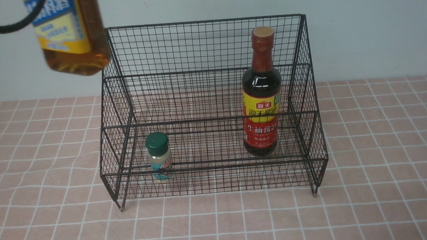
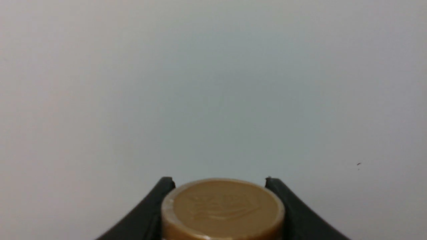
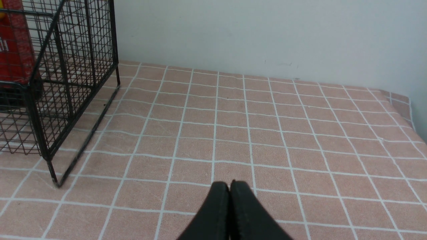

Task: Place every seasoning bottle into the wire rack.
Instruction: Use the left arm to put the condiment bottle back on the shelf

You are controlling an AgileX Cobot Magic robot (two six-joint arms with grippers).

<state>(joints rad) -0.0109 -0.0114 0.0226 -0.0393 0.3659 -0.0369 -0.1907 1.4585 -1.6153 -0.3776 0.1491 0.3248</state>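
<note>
**Front view.** A tall clear bottle of amber liquid with a yellow-and-blue label hangs in the air, slightly tilted. Its top is cut off by the upper edge, so the left pincer that carries it is out of sight here. A black cable runs across the label. The bottle's base sits beside the top left corner of the large black wire-mesh rack; I cannot tell whether it touches the wire. The rack stands on a pink checked tablecloth. Lower than the lifted bottle and to its right, two things stand upright on the rack's front tier. One is a tiny green-capped shaker jar near the left side. The other is a dark soy-sauce bottle with a red neck and a yellow-and-red label, near the right side.

**Left wrist view.** The left pincer grips the amber bottle at its top. Its black fingers press on either side of the round gold cap. Beyond the pincer is only a plain pale wall.

**Right wrist view.** The right pincer is closed, its two black fingers pressed together with nothing between them, above bare tablecloth. Ahead of it and off to one side, well apart, stands a corner leg of the rack. The soy-sauce bottle's red label shows through the mesh.
</note>
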